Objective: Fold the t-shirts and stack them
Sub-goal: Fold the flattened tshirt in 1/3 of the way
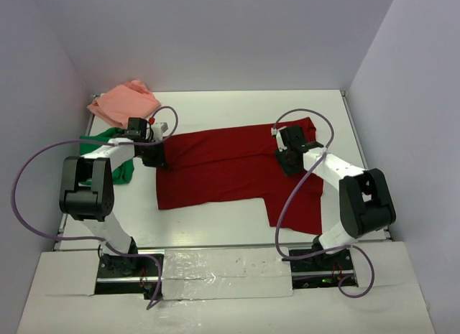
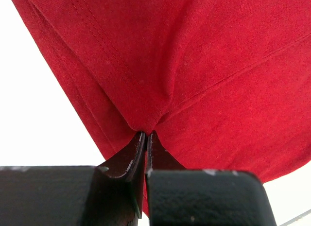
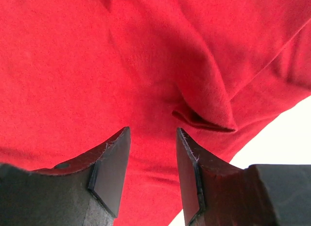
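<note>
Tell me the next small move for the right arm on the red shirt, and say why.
Probably ease the right gripper forward onto the raised fold just ahead of it and close. Its jaws stand open over the dark red t-shirt with nothing pinched, while the left gripper is already shut on the shirt's other side.

Plain dark red t-shirt (image 1: 223, 169), plain bright green t-shirt (image 1: 92, 141), plain salmon pink t-shirt (image 1: 123, 100). White table (image 1: 215, 226), purple cables (image 1: 29, 176).
</note>
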Action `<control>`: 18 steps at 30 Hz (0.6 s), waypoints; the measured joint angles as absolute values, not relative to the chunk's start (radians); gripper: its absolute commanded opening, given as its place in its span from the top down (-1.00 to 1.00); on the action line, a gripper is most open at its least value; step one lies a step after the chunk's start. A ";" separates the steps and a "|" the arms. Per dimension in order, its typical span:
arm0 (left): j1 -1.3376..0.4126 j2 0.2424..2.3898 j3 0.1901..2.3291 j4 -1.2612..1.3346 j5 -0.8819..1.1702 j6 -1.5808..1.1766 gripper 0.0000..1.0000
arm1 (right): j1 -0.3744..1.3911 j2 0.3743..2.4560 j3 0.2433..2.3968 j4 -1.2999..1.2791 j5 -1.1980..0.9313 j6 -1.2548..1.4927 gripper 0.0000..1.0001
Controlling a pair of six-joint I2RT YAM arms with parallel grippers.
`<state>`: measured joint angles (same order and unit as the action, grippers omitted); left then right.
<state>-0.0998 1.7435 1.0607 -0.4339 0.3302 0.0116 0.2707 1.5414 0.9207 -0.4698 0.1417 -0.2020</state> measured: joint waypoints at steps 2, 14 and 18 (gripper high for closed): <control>-0.101 1.743 1.060 -0.434 0.331 0.012 0.92 | 0.296 1.530 0.908 -0.431 0.179 -0.210 0.00; -0.103 1.735 1.058 -0.433 0.342 0.012 0.92 | 0.315 1.608 0.906 -0.386 0.417 -0.237 0.00; -0.103 1.735 1.058 -0.433 0.344 0.012 0.92 | 0.317 1.647 0.914 -0.398 0.448 -0.233 0.00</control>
